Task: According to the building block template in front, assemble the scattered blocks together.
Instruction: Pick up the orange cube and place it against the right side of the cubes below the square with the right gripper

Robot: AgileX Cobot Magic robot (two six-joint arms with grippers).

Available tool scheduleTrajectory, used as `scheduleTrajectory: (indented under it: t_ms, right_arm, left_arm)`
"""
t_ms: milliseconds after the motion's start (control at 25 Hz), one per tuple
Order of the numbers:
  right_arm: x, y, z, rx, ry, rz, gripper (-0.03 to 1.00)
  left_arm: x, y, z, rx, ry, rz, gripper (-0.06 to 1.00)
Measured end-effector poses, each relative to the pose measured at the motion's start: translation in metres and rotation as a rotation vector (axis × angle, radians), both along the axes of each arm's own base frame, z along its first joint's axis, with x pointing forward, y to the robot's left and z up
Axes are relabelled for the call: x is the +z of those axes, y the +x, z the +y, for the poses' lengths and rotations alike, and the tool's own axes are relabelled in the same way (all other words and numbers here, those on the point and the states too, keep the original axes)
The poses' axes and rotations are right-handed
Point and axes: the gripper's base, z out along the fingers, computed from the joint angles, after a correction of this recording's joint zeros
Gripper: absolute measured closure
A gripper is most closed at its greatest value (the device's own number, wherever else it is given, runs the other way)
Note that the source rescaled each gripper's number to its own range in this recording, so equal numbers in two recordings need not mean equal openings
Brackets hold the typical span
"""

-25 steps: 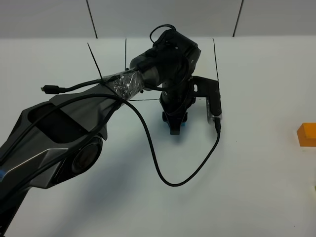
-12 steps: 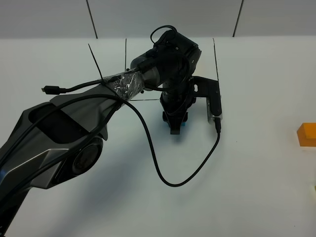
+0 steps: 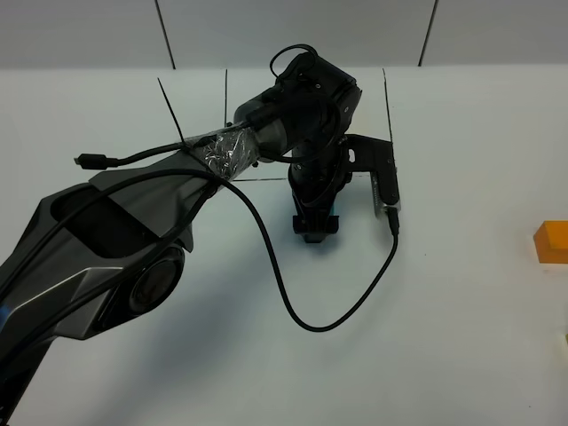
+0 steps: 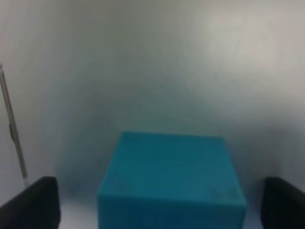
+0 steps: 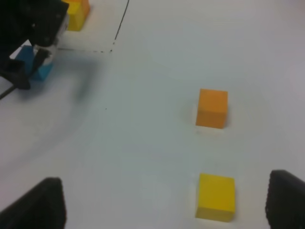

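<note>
The cyan-blue cube point(image 4: 171, 183) sits on the white table between the fingertips point(image 4: 29, 202) of my left gripper point(image 4: 157, 205), which is open with a gap on each side. In the high view the left gripper point(image 3: 312, 226) covers this cube. The right wrist view shows the blue cube point(image 5: 34, 65) under that gripper, just outside the template's black outline point(image 5: 121, 21). The template point(image 5: 76, 10) shows only its yellow and orange cubes there. The loose orange cube point(image 5: 212, 108) and yellow cube point(image 5: 216, 196) lie apart, in front of my open, empty right gripper point(image 5: 167, 207).
The left arm point(image 3: 133, 231) and its looping black cable point(image 3: 293, 293) stretch across the table's middle. The template's outline point(image 3: 388, 106) shows beside the arm. The orange cube point(image 3: 552, 241) sits at the high view's right edge.
The left gripper has opened over the blue cube; the blue sliver seen beside it earlier is now hidden. The cable loop has shifted slightly.
</note>
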Motion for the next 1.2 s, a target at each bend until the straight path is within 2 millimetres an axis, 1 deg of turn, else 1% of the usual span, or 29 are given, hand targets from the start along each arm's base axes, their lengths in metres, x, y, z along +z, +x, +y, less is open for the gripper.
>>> scheduleTrajectory:
  t_ms: [40, 80, 160, 240, 280, 400, 440, 520, 560, 600, 680, 760, 840, 880, 920, 960, 1000, 1040, 1120, 1160, 1200]
  right_arm:
    - [0.000, 0.000, 0.000, 0.000, 0.001, 0.000, 0.25]
    - [0.000, 0.000, 0.000, 0.000, 0.001, 0.000, 0.25]
    - [0.000, 0.000, 0.000, 0.000, 0.001, 0.000, 0.25]
    - [0.000, 0.000, 0.000, 0.000, 0.001, 0.000, 0.25]
    - [0.000, 0.000, 0.000, 0.000, 0.001, 0.000, 0.25]
    - [0.000, 0.000, 0.000, -0.001, 0.002, 0.000, 0.25]
    - [0.000, 0.000, 0.000, -0.001, 0.002, 0.000, 0.25]
    - [0.000, 0.000, 0.000, -0.001, 0.002, 0.000, 0.25]
    - [0.000, 0.000, 0.000, -0.001, 0.002, 0.000, 0.25]
    - [0.000, 0.000, 0.000, -0.001, 0.002, 0.000, 0.25]
    - [0.000, 0.000, 0.000, -0.001, 0.003, 0.000, 0.25]
    - [0.000, 0.000, 0.000, -0.001, 0.003, 0.000, 0.25]
    - [0.000, 0.000, 0.000, -0.001, 0.003, 0.000, 0.25]
    - [0.000, 0.000, 0.000, -0.001, 0.003, 0.000, 0.25]
    - [0.000, 0.000, 0.000, -0.001, 0.003, 0.000, 0.25]
    - [0.000, 0.000, 0.000, -0.001, 0.003, 0.000, 0.25]
    - [0.000, 0.000, 0.000, -0.001, 0.003, 0.000, 0.25]
    - [0.000, 0.000, 0.000, -0.001, 0.003, 0.000, 0.25]
    - [0.000, 0.000, 0.000, -0.001, 0.003, 0.000, 0.25]
    - [0.000, 0.000, 0.000, -0.001, 0.003, 0.000, 0.25]
    - [0.000, 0.000, 0.000, -0.001, 0.003, 0.000, 0.25]
  left_arm:
    - [0.001, 0.000, 0.000, 0.009, -0.002, -0.002, -0.02]
    - [0.003, 0.000, 0.000, 0.019, -0.006, -0.005, -0.05]
    - [0.007, 0.000, 0.000, 0.039, -0.014, -0.011, -0.06]
    - [0.021, 0.000, 0.000, 0.078, -0.035, -0.030, -0.06]
    - [0.031, -0.001, 0.000, 0.110, -0.052, -0.045, -0.06]
    - [0.075, -0.003, 0.003, 0.239, -0.128, -0.107, -0.05]
    - [0.087, -0.003, 0.006, 0.282, -0.151, -0.123, -0.05]
    - [0.114, -0.001, 0.015, 0.366, -0.200, -0.157, -0.05]
    - [0.126, 0.001, 0.023, 0.422, -0.223, -0.176, -0.05]
    - [0.134, 0.004, 0.032, 0.473, -0.235, -0.188, -0.05]
    - [0.151, 0.010, 0.057, 0.583, -0.251, -0.205, -0.05]
    - [0.158, 0.014, 0.087, 0.670, -0.237, -0.200, -0.04]
    - [0.165, 0.015, 0.125, 0.764, -0.220, -0.190, -0.04]
    - [0.164, 0.013, 0.142, 0.805, -0.206, -0.170, -0.03]
    - [0.166, 0.010, 0.164, 0.856, -0.197, -0.152, -0.03]
    - [0.173, 0.005, 0.185, 0.906, -0.209, -0.136, -0.02]
    - [0.173, -0.002, 0.206, 0.961, -0.210, -0.105, -0.02]
    - [0.179, -0.014, 0.223, 1.007, -0.223, -0.080, -0.02]
    - [0.196, -0.044, 0.260, 1.101, -0.265, -0.073, -0.01]
    - [0.199, -0.059, 0.274, 1.141, -0.286, -0.073, -0.01]
    - [0.207, -0.078, 0.284, 1.167, -0.316, -0.097, 0.00]
